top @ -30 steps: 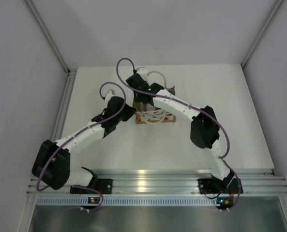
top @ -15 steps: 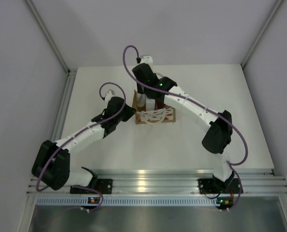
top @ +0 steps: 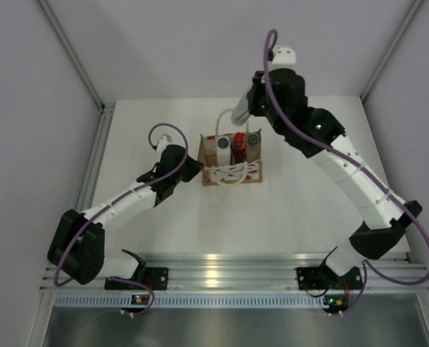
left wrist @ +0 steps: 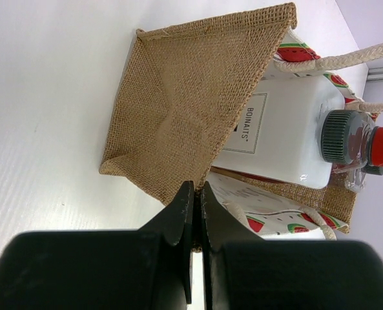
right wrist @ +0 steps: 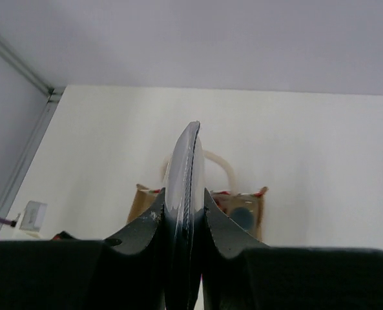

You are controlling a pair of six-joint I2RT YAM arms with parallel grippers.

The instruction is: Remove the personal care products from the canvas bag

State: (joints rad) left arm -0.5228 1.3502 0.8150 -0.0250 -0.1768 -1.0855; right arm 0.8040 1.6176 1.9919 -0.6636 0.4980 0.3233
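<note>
Right gripper (right wrist: 186, 194) raised, clamped on white-grey squeeze tube (top: 238, 115), lifted clear above canvas bag (top: 231, 168). Left gripper (left wrist: 195, 213) pinches bag's rim. White bottle (left wrist: 283, 132), grey-capped bottle (top: 252, 140) and red bottle (top: 238, 143) remain inside.

White table (top: 163, 217), aluminium rail (top: 228, 275) along its near edge, perhaps grey walls.
</note>
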